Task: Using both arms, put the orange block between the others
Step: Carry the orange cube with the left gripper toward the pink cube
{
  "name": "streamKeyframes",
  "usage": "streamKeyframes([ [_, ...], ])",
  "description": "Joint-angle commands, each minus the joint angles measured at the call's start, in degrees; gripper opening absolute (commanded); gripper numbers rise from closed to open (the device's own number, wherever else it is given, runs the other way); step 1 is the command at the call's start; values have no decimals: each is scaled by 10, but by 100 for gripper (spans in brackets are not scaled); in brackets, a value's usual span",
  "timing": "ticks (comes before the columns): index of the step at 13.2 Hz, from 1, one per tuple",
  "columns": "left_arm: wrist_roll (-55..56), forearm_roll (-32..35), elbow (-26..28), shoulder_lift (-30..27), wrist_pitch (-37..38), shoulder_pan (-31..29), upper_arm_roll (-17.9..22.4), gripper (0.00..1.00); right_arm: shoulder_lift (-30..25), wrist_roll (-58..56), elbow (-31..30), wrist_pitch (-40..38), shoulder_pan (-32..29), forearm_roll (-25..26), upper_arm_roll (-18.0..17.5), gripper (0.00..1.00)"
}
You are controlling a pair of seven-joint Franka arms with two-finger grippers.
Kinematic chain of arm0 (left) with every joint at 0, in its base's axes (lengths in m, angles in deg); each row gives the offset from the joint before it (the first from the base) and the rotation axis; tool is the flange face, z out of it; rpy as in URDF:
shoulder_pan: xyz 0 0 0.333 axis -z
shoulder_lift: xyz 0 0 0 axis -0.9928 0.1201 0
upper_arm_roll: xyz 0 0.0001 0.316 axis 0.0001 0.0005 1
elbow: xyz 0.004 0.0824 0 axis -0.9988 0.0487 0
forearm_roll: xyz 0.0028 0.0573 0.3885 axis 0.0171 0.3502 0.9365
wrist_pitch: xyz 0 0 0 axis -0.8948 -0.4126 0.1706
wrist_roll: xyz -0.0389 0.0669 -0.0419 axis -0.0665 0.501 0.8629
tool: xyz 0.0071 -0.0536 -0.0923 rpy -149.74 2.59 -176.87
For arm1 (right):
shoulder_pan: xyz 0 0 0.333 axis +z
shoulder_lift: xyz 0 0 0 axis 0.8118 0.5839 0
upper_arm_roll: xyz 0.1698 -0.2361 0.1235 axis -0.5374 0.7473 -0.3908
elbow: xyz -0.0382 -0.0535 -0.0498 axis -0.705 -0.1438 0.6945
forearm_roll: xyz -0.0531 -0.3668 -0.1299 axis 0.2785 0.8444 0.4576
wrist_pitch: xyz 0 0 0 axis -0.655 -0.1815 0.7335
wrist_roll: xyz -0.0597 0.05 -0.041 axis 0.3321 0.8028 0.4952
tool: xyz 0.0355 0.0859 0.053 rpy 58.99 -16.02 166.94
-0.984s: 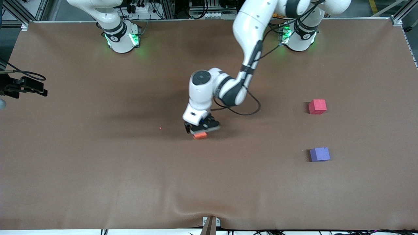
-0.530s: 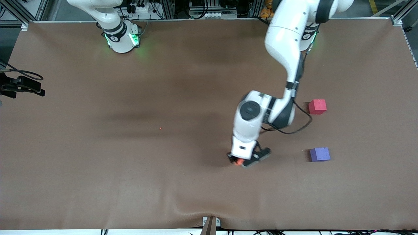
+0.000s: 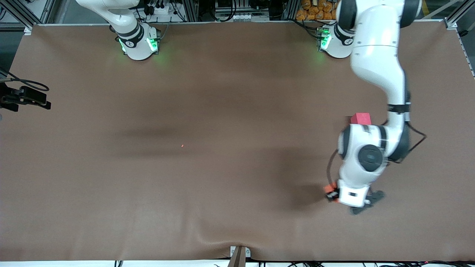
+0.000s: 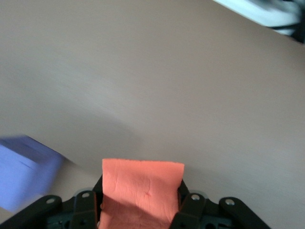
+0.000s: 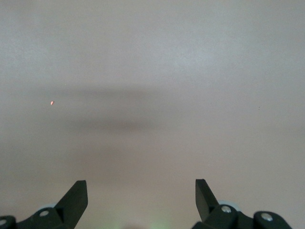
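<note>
My left gripper [image 3: 333,193] is shut on the orange block [image 3: 328,188], and in the left wrist view the block [image 4: 143,183] fills the gap between the black fingers [image 4: 190,210]. It hangs low over the brown table toward the left arm's end. The purple-blue cube [image 4: 24,176] lies close beside it; in the front view the left arm's wrist hides that cube. The pinkish-red cube [image 3: 360,118] sits farther from the front camera, half covered by the arm. My right gripper [image 5: 140,195] stands open over bare table and holds nothing.
The brown cloth-covered table [image 3: 185,185] stretches wide. A tiny orange speck [image 3: 182,145] lies near its middle. A black device with cables [image 3: 26,97] juts in at the right arm's end. The right arm's base [image 3: 138,41] stands at the table's top edge.
The left arm has swung from the table's middle toward its own end, carrying the orange block, and now covers the purple-blue cube. The right arm has not moved.
</note>
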Motion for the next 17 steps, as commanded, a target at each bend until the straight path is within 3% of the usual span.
streamKeyframes([
  [1, -101, 26, 127, -106, 3, -41, -10, 0, 7, -1, 16, -7, -3, 12, -2, 100],
  [7, -243, 46, 278, -238, -42, -109, -17, 0, 7, -3, 17, -7, -2, 10, -2, 100],
  [11, -340, 37, 347, -257, -45, -115, -22, 0, 7, -2, 17, -7, -2, 11, -2, 100],
  [17, -354, 17, 369, -249, -50, -126, -41, 0, 7, 1, 17, -7, 0, 10, -3, 100],
])
